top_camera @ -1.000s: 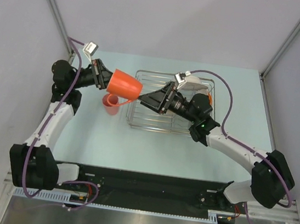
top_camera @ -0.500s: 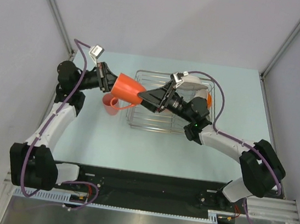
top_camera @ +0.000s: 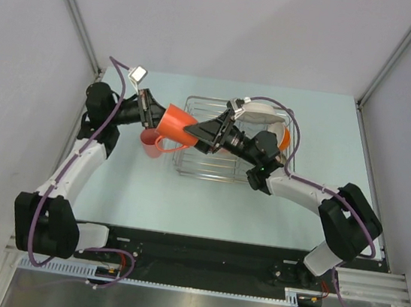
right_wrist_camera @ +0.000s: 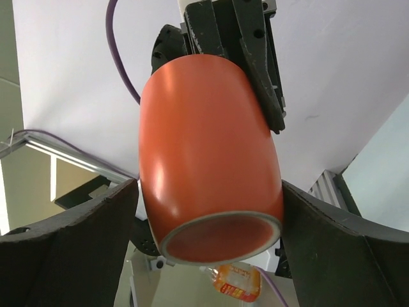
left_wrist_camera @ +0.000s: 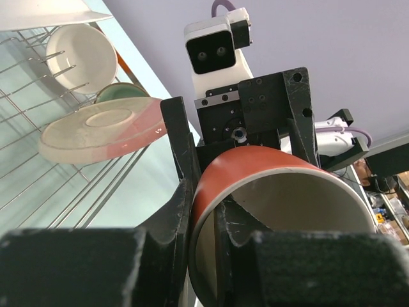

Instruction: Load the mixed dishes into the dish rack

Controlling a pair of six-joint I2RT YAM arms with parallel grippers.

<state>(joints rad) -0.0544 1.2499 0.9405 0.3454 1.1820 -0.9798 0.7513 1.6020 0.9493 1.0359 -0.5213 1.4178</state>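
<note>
Over the left edge of the dish rack, the left tool clamps the orange cup by its rim while the right tool, jaws apart, has closed in around its base, suggesting a handover.

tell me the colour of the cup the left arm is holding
Orange: the cup shows best in the right wrist view.

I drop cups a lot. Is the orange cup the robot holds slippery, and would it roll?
Probably a bit slippery: the orange cup looks smooth and glossy. It seems stiff, its rim perfectly round where the left fingers pinch it. Laid sideways, its rounded wall would likely roll only a little before the handle stopped it.
</note>
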